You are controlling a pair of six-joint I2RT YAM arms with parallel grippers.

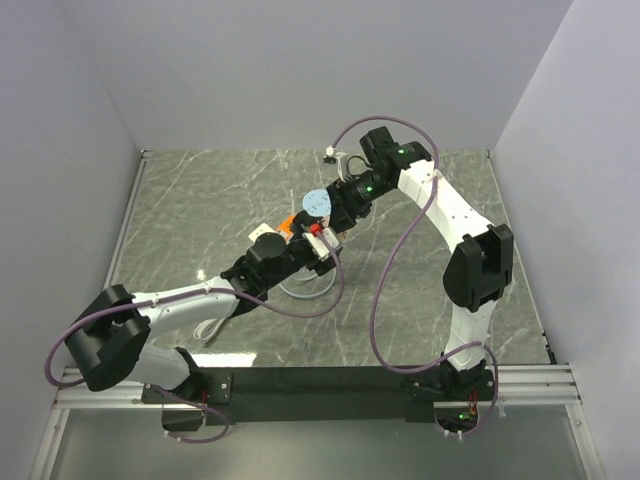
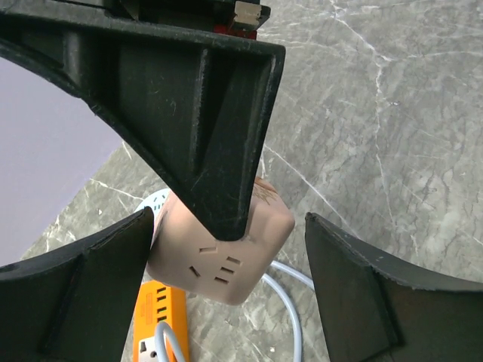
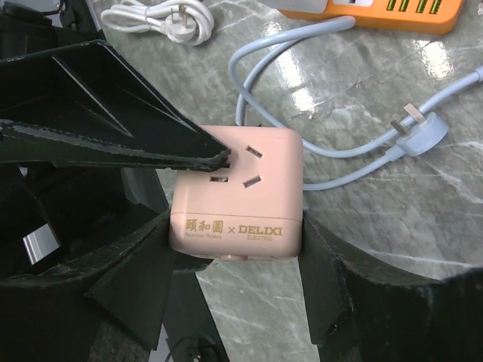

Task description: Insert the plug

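From above, both arms reach to the middle of the marble table (image 1: 200, 200). The left claw (image 1: 306, 250) and the right claw (image 1: 340, 207) are crowded so tightly together there that I can't make out what sits between them. An orange power strip (image 1: 288, 224) pokes out beside them, and a pale cable (image 1: 310, 296) loops on the near side.

From the left wrist, the left claw (image 2: 228, 226) stands wide open around the pink socket cube (image 2: 260, 249). One of its fingers (image 2: 90, 294) is right against the cube's side and the other is well apart from it. A big black finger of the right claw presses down on the cube's upper edge and hides much of it. The orange strip is cut off at the bottom edge.

From the right wrist, the right claw (image 3: 236, 222) is clamped on the pink cube, with a finger (image 3: 332, 279) hard against each side. The tip of one of the left claw's fingers (image 3: 113, 128) touches the cube's three-pin face. The pale blue plug (image 3: 416, 133) lies loose on the table beyond the cube, held by neither claw, its prongs pointing up and to the left in the view. A coiled white plug (image 3: 170, 15) lies further off, and the orange strip is cropped at the top edge.
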